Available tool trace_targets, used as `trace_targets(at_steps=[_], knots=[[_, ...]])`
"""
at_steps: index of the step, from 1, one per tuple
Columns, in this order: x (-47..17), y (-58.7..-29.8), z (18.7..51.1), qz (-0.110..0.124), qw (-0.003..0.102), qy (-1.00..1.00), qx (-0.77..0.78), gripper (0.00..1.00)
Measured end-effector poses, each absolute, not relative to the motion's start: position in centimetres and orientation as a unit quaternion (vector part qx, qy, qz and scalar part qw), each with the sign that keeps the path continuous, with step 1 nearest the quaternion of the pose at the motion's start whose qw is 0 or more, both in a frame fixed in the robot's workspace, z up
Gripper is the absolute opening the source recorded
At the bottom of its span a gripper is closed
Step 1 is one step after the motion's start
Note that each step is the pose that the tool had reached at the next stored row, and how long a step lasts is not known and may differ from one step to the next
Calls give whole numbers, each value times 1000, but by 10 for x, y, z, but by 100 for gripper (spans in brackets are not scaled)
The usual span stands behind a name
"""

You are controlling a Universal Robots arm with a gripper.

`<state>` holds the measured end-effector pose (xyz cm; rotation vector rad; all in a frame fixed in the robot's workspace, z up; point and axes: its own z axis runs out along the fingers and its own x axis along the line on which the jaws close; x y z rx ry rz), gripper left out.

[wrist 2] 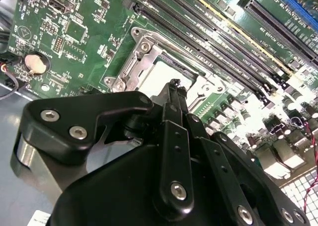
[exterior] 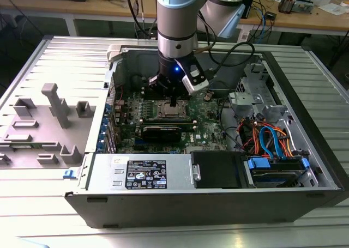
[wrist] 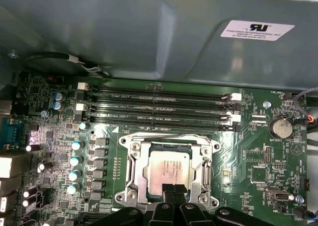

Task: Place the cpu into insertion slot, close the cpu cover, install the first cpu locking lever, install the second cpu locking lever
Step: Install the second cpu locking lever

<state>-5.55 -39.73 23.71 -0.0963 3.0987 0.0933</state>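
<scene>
Lying flat under the cpu cover (wrist: 169, 169), cpu (wrist: 166, 170) beneath jaws.

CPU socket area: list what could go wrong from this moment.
1. The claw has its tips together right over the lower edge of the cpu; pressing down could shift or scratch it in the insertion slot.
2. The cpu cover frames the chip closely, so a sideways slip of the tips could catch on its metal edge.
3. The memory slots run close beside the socket; a wide swing of the claw's body could knock them.
</scene>
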Motion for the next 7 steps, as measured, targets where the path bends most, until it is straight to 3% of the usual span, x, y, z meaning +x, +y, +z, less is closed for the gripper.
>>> trace_targets(at_steps=[7], knots=[[-55,-397,238,29,20,999,-31,11]])
